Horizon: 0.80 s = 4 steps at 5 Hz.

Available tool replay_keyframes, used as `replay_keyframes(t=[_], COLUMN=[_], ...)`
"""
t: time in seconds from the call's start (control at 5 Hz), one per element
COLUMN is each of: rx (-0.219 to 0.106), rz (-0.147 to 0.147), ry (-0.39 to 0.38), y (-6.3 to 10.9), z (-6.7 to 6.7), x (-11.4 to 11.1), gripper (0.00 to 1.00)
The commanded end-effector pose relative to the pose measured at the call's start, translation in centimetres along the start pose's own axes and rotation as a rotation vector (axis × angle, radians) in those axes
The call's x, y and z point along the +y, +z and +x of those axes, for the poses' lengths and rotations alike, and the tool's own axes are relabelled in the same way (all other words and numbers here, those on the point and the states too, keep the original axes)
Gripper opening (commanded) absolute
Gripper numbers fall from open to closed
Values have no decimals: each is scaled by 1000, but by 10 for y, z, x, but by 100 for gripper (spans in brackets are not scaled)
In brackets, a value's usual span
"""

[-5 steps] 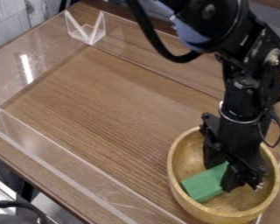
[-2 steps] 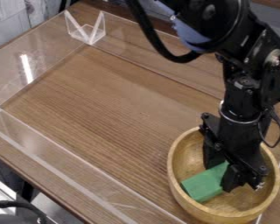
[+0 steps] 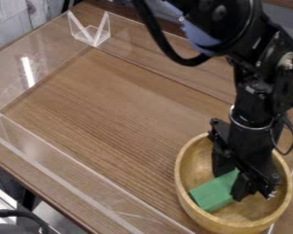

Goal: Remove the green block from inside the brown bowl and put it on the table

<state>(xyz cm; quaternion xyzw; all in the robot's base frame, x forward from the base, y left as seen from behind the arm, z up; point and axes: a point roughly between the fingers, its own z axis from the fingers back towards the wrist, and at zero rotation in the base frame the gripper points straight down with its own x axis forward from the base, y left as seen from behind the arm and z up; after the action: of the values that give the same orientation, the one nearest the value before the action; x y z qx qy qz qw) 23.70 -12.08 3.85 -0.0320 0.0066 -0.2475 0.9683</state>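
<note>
The brown bowl (image 3: 192, 172) sits at the lower right of the table (image 3: 113, 110). Inside it lies the green block (image 3: 215, 194), tilted against the bowl's inner wall. My black gripper (image 3: 240, 179) points straight down into the bowl, and its fingers are shut on the block's upper right end. The fingertips are partly hidden by the gripper body.
Low clear acrylic walls (image 3: 39, 151) border the tabletop on the left and front. A small clear acrylic stand (image 3: 88, 29) sits at the far left corner. The arm and its cables rise from the bowl toward the upper right.
</note>
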Motion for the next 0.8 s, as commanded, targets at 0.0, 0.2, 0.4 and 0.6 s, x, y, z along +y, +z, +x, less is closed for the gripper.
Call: replay_keyframes(t=[0.0,0.2,0.4,0.6], rx=[-47,-43,-39,-36], rz=[6,7,8,9], ry=[1,3,5,7], y=[14,12,11,10], z=[3,2,1,1], x=[-2,-3,-3,-3], gripper=[0,0,0,0])
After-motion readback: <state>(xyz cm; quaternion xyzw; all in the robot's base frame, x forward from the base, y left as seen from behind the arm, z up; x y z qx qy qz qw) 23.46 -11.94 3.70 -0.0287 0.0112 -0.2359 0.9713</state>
